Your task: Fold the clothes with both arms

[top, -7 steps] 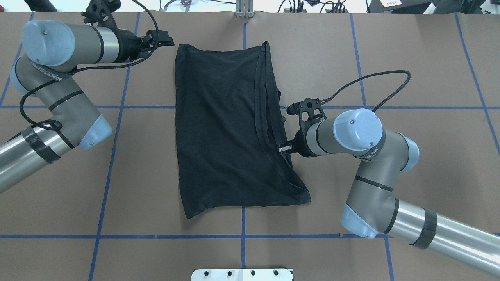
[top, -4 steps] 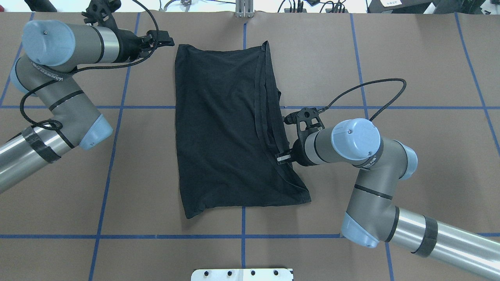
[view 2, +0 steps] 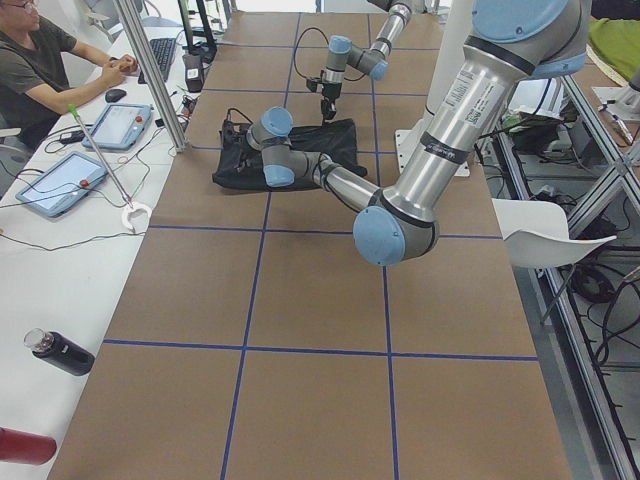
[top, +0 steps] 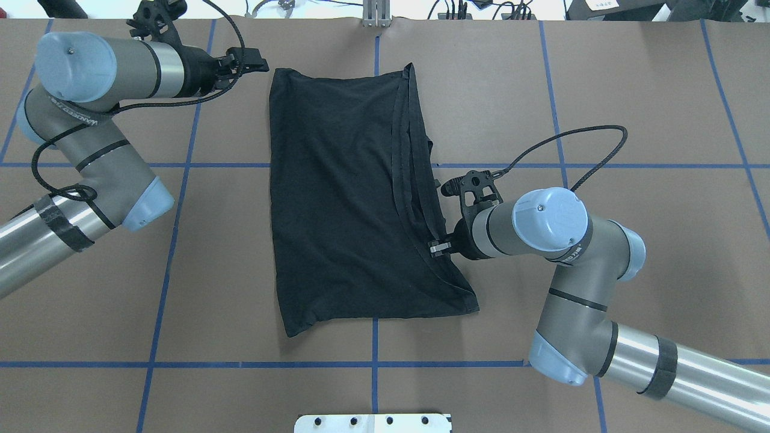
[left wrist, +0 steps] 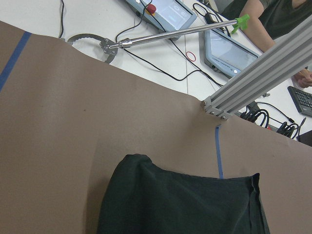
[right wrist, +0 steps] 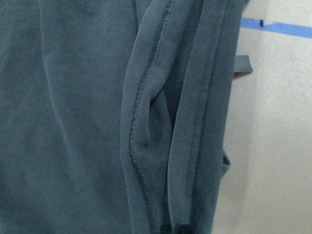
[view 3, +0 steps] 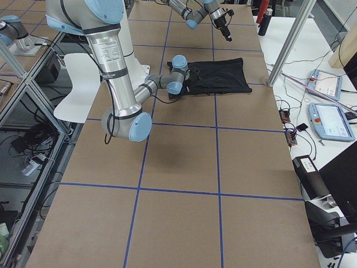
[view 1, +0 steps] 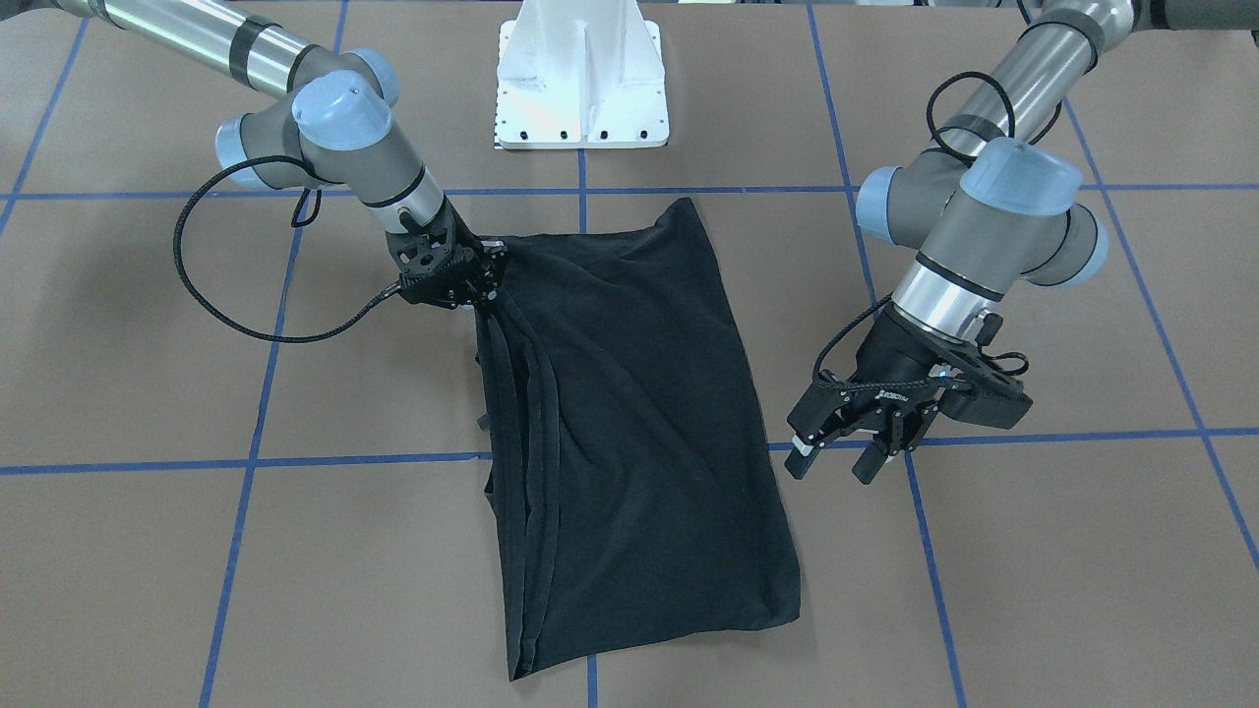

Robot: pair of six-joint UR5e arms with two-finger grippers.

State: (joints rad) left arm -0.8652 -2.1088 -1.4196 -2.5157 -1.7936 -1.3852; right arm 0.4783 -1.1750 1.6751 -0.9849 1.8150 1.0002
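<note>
The black T-shirt (top: 349,198) lies folded lengthwise in the middle of the brown table, its hems stacked along its right edge (right wrist: 146,122). My right gripper (top: 434,247) sits low at that right edge, and the fabric gathers up to it (view 1: 484,291); it looks shut on the layered hems. My left gripper (view 1: 834,464) hovers open above bare table beside the shirt's far left corner (top: 257,60), holding nothing. In the left wrist view that far end of the shirt (left wrist: 180,200) fills the bottom of the frame, and no fingers show.
The white pedestal base (view 1: 580,88) stands at the robot's side of the table. An aluminium post (left wrist: 263,83) rises at the far edge. Beyond it are tablets (view 2: 60,180), cables and a seated person (view 2: 40,60). Blue tape lines (top: 373,364) grid the table.
My right gripper has slid a little toward the robot's side along the shirt's right edge and settled onto the hems. The left arm has stayed put.
</note>
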